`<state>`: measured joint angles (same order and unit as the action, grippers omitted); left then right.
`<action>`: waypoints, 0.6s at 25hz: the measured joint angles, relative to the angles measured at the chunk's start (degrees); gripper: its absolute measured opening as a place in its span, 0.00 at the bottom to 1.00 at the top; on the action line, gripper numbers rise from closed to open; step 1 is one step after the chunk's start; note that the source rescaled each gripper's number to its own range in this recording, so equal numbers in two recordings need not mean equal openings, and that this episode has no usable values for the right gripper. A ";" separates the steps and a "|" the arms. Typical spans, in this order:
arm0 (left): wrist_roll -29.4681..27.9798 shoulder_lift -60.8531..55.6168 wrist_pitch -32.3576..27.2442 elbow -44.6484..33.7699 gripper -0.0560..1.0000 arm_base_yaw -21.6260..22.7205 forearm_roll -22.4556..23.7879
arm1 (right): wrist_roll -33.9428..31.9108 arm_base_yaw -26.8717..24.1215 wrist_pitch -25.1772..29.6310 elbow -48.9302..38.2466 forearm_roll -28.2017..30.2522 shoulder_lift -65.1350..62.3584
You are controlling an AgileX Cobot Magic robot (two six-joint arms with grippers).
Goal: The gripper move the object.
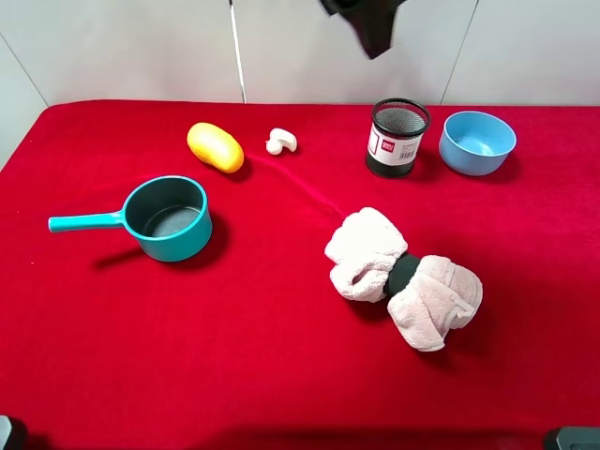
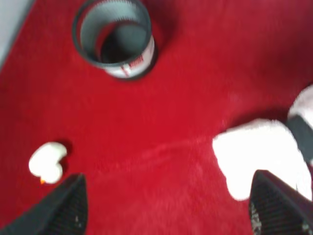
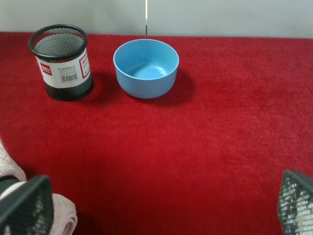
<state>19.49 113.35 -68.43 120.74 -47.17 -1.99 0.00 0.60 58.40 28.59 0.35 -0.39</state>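
Note:
The object, a black wire-mesh pen cup (image 1: 397, 138) with a white-and-red label, stands upright at the back of the red table, just left of the light blue bowl (image 1: 477, 142). In the left wrist view the cup (image 2: 115, 39) is seen from above, well ahead of my left gripper (image 2: 171, 210), which is open with only red cloth between its fingers. A dark claw (image 1: 370, 23) hangs at the top edge of the exterior view, above and behind the cup. My right gripper (image 3: 161, 210) is open and empty, far short of the cup (image 3: 62, 62).
A teal saucepan (image 1: 167, 217) sits at the left with its handle pointing left. A yellow oval item (image 1: 215, 147) and a small white mushroom shape (image 1: 281, 142) lie at the back. A rolled white towel with a black band (image 1: 403, 278) lies right of centre.

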 joint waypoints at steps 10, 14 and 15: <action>-0.05 -13.98 0.04 -18.37 0.65 0.00 0.22 | 0.00 0.00 -0.05 0.00 0.00 0.00; -1.26 -19.71 0.04 -23.73 0.65 0.06 0.22 | 0.00 0.00 -0.05 0.00 0.00 0.00; -1.77 -21.20 0.04 -24.95 0.65 0.06 0.22 | 0.00 0.00 -0.05 0.00 0.00 0.00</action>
<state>17.72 92.15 -68.39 95.79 -47.11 -1.77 0.00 0.60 58.35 28.59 0.35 -0.39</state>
